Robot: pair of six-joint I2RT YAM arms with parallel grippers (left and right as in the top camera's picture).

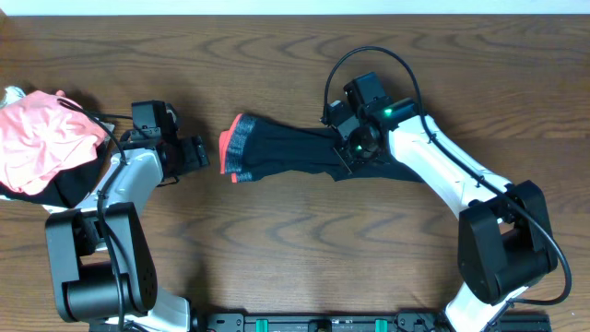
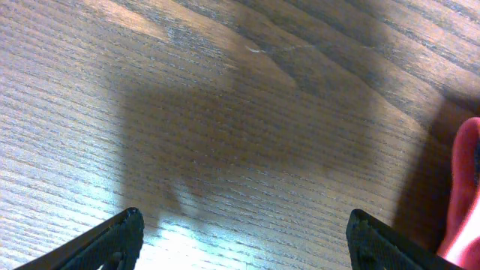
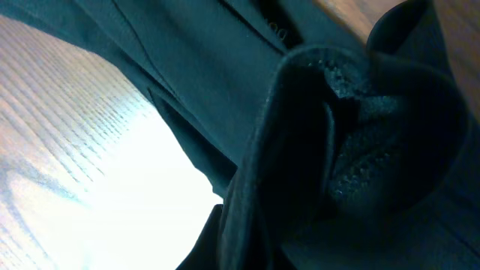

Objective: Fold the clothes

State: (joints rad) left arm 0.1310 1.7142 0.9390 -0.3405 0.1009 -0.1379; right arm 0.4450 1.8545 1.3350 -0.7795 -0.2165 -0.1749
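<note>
The clothes (image 1: 286, 152) are black leggings lying bunched across the middle of the table, with the grey waistband and its coral-red edge (image 1: 235, 149) at the left end. My right gripper (image 1: 356, 148) sits on their right part, shut on a gathered fold of black fabric (image 3: 352, 150) that fills the right wrist view and hides the fingers. My left gripper (image 1: 197, 153) hovers open just left of the waistband, with only bare wood between its fingertips (image 2: 124, 236). The coral edge (image 2: 465, 187) shows at the right border of the left wrist view.
A heap of pink and black garments (image 1: 41, 143) lies at the table's left edge, beside the left arm. Bare wooden tabletop (image 1: 295, 240) stretches in front of the leggings, and the two arm bases stand at the near edge.
</note>
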